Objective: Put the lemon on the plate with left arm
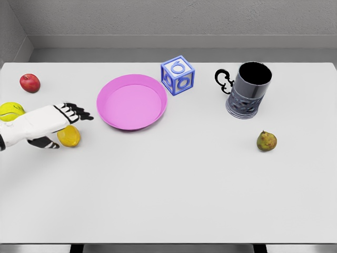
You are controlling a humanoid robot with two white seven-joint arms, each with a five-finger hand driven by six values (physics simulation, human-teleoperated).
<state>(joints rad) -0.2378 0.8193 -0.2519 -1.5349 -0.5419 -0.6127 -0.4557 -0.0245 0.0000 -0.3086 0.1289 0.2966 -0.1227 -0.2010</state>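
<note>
Lemon (69, 136) lies on the white desk (174, 184), directly beneath the left robot hand (66, 120), whose arm enters from the left edge. That robot hand hovers over the fruit with its dark-tipped fingers (79, 112) stretched out and spread toward the right, the thumb (45, 143) hanging down on the near side beside the lemon; it grips nothing. Just beyond the fingertips, to the right, sits the pink plate (131, 101), apart from the lemon. Behind the wrist, at the left edge, a yellow-green ball (10, 110) rests, and farther back a red apple (30, 83). Past the plate stands a blue number block (178, 75), then a dark mug (247, 90) and a small brownish pear (266, 140) well off to the right.
</note>
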